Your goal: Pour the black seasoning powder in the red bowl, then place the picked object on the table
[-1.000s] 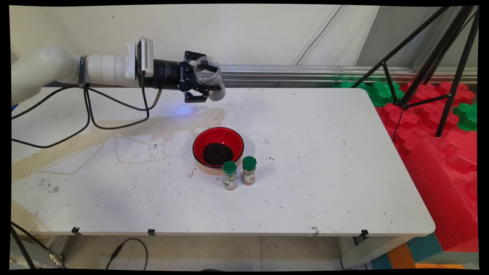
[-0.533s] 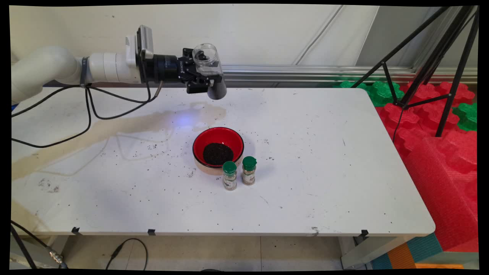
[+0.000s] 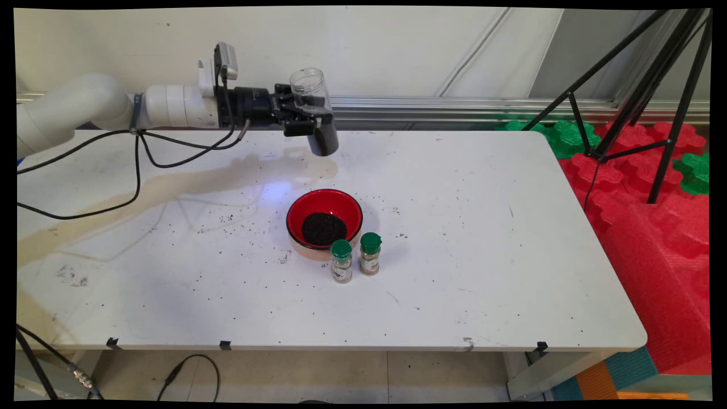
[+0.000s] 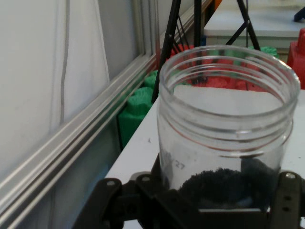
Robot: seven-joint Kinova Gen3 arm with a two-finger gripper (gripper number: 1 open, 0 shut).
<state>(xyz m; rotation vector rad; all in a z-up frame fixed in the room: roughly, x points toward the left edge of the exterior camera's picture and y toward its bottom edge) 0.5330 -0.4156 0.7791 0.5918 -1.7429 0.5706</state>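
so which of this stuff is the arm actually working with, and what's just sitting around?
In play:
- gripper, shut on the clear jar
- clear jar, open mouth up, dark grains at the bottom
- red bowl on the table, a dark pile of similar-looking grains inside

Lying about:
- two green-capped spice bottles, upright beside the bowl
- loose grains scattered on the white table
- black tripod
- red and green foam blocks
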